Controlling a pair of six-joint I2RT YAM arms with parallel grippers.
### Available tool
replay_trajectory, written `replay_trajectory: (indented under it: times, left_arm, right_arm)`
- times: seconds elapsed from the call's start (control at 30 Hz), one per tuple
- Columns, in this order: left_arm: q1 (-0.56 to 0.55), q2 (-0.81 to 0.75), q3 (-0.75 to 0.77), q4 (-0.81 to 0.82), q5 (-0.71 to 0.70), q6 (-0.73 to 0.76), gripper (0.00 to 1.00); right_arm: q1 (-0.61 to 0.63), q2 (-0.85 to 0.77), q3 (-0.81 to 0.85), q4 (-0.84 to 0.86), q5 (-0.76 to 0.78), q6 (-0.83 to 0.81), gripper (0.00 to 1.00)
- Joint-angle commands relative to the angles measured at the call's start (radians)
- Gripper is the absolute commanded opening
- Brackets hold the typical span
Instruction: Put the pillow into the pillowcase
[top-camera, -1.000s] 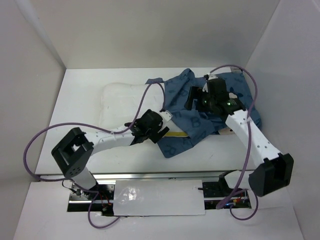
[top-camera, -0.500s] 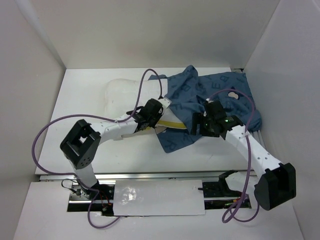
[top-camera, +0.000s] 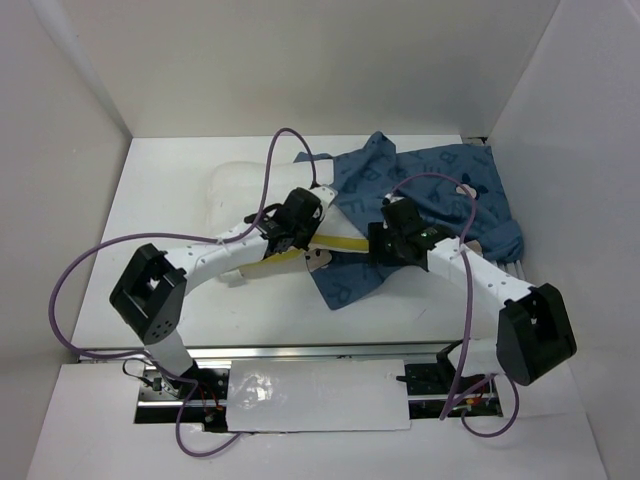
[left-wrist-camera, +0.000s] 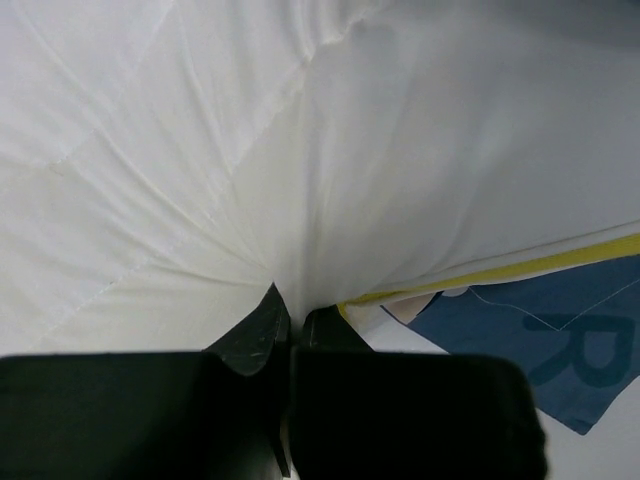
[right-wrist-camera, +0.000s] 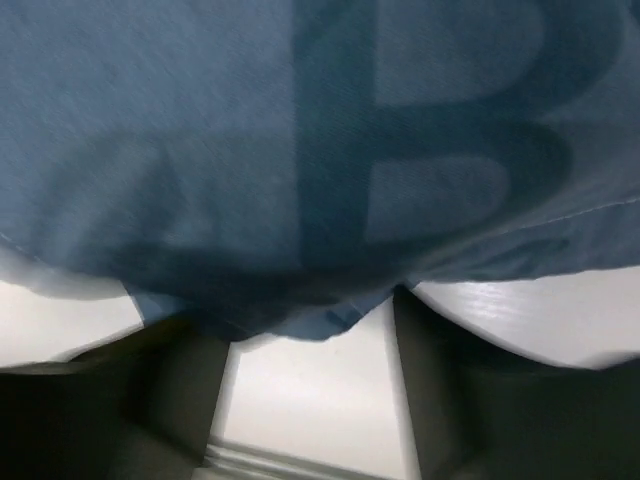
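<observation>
Insertion outstanding: pillow (top-camera: 232, 190) largely outside pillowcase (top-camera: 365, 170), left fingers (left-wrist-camera: 250, 335) clamped on pillow fabric, right fingers (right-wrist-camera: 180, 395) apart astride the pillowcase hem.

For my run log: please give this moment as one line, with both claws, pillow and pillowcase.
left claw: shut on pillow | right claw: open at pillowcase hem | pillow: left part outside pillowcase

The pillow (left-wrist-camera: 200, 150) is soft white cloth, matt and creased into fine folds, with a pale-yellow trim. The pillowcase (right-wrist-camera: 300, 150) is matt blue woven cloth with printed letters. The left tool (left-wrist-camera: 290, 325) looks like smooth dark plastic, slightly shiny. The bench (top-camera: 170, 200) is smooth and white.
</observation>
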Motion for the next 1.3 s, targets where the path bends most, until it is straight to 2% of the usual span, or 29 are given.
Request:
replay_trajectory:
  times: [0.0, 0.03, 0.07, 0.1, 0.13, 0.23, 0.33, 0.4, 0.53, 0.67, 0.73, 0.83, 0.97, 1.03, 1.13, 1.17, 1.23, 1.27]
  left_arm:
    - [-0.002, 0.002, 0.055, 0.024, -0.02, -0.043, 0.0]
    - [-0.002, 0.002, 0.044, 0.024, -0.02, -0.053, 0.0]
    - [-0.002, 0.002, 0.044, 0.024, -0.02, -0.053, 0.0]
    - [-0.002, -0.009, 0.044, 0.014, -0.02, -0.067, 0.0]
    - [-0.002, -0.009, 0.053, 0.013, -0.039, -0.087, 0.0]
    - [-0.002, 0.023, 0.118, -0.097, -0.058, -0.141, 0.0]
    - [-0.002, 0.095, 0.246, -0.221, -0.023, -0.259, 0.0]
    - [-0.002, 0.158, 0.349, -0.281, -0.023, -0.358, 0.0]
    - [-0.011, 0.212, 0.449, -0.381, -0.023, -0.51, 0.0]
    - [-0.011, 0.203, 0.422, -0.359, 0.058, -0.61, 0.0]
    - [-0.011, 0.178, 0.384, -0.318, 0.069, -0.642, 0.0]
    - [0.01, 0.129, 0.33, -0.254, 0.111, -0.667, 0.0]
    - [0.028, 0.085, 0.296, -0.212, 0.132, -0.688, 0.0]
    - [0.029, 0.085, 0.296, -0.224, 0.122, -0.688, 0.0]
    - [0.029, 0.075, 0.276, -0.246, 0.121, -0.675, 0.0]
    - [0.029, 0.065, 0.264, -0.246, 0.121, -0.675, 0.0]
    - [0.029, 0.054, 0.21, -0.258, 0.137, -0.633, 0.0]
    - [0.029, 0.031, 0.19, -0.258, 0.137, -0.623, 0.1]
  right_arm:
    - [0.018, 0.015, 0.041, 0.064, 0.101, 0.032, 0.59]
    - [0.018, 0.015, 0.041, 0.064, 0.164, 0.054, 0.35]
    - [0.018, 0.015, 0.05, 0.04, 0.193, 0.067, 0.19]
    - [0.018, 0.015, 0.05, 0.04, 0.216, 0.076, 0.05]
    - [0.018, 0.015, 0.06, 0.024, 0.226, 0.076, 0.0]
    - [0.061, 0.003, 0.083, -0.006, 0.205, 0.076, 0.0]
    - [0.129, -0.007, 0.121, -0.016, 0.09, 0.009, 0.0]
    - [0.168, 0.019, 0.141, 0.038, -0.004, -0.013, 0.0]
    - [0.28, 0.101, 0.22, 0.133, -0.105, -0.059, 0.0]
    - [0.316, 0.144, 0.248, 0.286, -0.246, -0.099, 0.0]
    - [0.336, 0.126, 0.248, 0.389, -0.405, -0.14, 0.0]
    - [0.346, 0.054, 0.183, 0.521, -0.568, -0.189, 0.0]
    - [0.369, -0.002, 0.075, 0.632, -0.685, -0.241, 0.0]
    - [0.392, -0.023, 0.064, 0.649, -0.667, -0.289, 0.0]
    - [0.416, -0.014, 0.076, 0.584, -0.479, -0.3, 0.01]
    - [0.416, 0.002, 0.089, 0.539, -0.448, -0.3, 0.13]
    - [0.416, 0.025, 0.089, 0.488, -0.412, -0.31, 0.18]
    - [0.407, 0.026, 0.089, 0.44, -0.399, -0.31, 0.22]
